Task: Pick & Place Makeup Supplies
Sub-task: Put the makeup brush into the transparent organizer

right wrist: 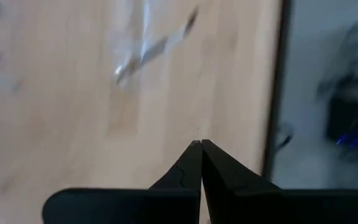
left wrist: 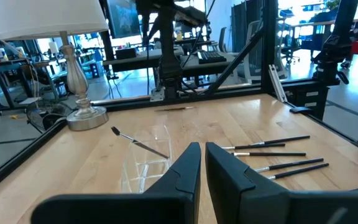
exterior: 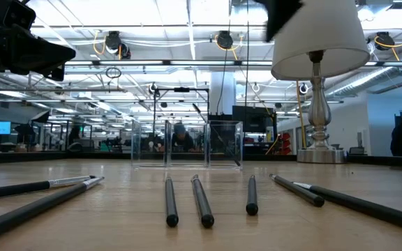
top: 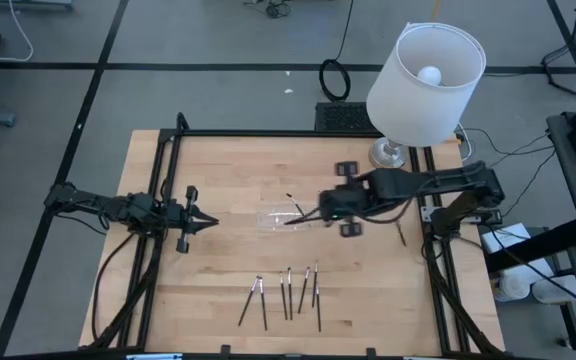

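1. The table (top: 218,170) is a pale wooden top inside a dark frame, with a lamp (top: 423,85) standing at its far right corner.
2. The right arm reaches in from the right side, stretched toward the middle; the right gripper (top: 320,212) is high above the table, its fingers pressed together with nothing between them.
3. The left arm lies low along the left edge; the left gripper (top: 208,221) points toward the centre, its fingers nearly together and empty.
4. One clear plastic tray (top: 280,217) sits mid-table, with one brush (left wrist: 139,142) leaning across it.
5. About seven makeup sticks (top: 286,295) lie in a loose row near the front edge.
6. One more stick (top: 401,235) lies apart near the right frame.
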Controlling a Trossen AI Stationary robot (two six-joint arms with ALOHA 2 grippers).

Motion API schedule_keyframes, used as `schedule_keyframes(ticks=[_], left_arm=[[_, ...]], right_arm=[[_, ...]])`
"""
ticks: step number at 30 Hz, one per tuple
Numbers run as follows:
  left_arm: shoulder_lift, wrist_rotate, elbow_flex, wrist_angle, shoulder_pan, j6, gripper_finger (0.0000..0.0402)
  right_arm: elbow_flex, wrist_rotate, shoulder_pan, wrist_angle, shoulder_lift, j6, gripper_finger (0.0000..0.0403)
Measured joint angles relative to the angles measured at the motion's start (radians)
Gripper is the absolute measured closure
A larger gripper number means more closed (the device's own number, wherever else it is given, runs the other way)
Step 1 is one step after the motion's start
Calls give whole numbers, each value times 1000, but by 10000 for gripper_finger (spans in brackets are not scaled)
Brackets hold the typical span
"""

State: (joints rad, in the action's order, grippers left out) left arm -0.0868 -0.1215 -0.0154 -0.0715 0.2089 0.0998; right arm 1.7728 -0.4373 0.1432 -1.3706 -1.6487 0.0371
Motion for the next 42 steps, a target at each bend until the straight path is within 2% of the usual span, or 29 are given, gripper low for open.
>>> schedule_keyframes(ticks=[4,8,12,16,19,23,28,31,36,42], left_arm=[[0,0,0,0,0,0,371],[0,0,0,0,0,0,371],[0,0,0,0,0,0,371],[0,0,0,0,0,0,371],[0,0,0,0,0,0,371],[0,0,0,0,0,0,371],[0,0,0,0,0,0,371],[0,0,0,0,0,0,371],[0,0,0,0,0,0,371],[0,0,0,0,0,0,371]], right_arm=[[-1,113,14,-201,30,-143,403],[-51,248,29,-153,85,-219,403],[-161,258,32,-151,112,-329,403],[-362,259,36,-143,165,-438,400],[-542,261,34,-85,201,-494,380],[-743,265,-6,33,255,-553,329],[-913,317,-112,183,321,-607,263],[-984,348,-164,262,356,-600,238],[-1060,395,-217,295,373,-608,226],[-1132,465,-229,354,371,-625,242]])
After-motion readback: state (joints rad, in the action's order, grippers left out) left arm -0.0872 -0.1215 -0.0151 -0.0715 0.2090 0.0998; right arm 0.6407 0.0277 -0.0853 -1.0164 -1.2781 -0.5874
